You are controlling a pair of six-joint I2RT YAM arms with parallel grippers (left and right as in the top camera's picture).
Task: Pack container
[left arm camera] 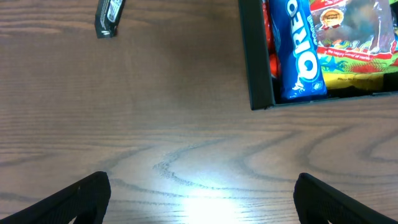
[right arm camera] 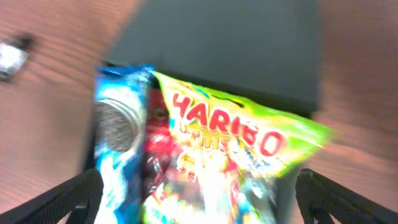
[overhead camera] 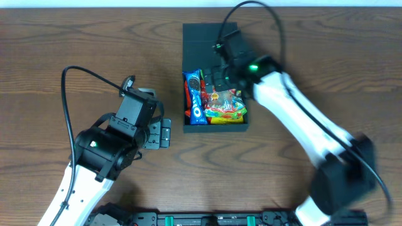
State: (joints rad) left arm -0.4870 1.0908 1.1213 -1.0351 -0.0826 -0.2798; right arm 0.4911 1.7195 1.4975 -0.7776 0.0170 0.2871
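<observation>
Now, the container (overhead camera: 198,34) sits open mid-table, Haribo bag (overhead camera: 226,108) beside the Oreo pack (overhead camera: 196,100) inside, and my right gripper (right arm camera: 200,202) hangs wide and empty over them, so I'd nudge the bag flat below the rim, gently.

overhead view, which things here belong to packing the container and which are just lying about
Job in hand: container; Oreo packet and Haribo bag inside it; right hand, open above them.
Lying about: small dark object on the table left of the container, too small to identify; left hand, open over bare wood.
</observation>
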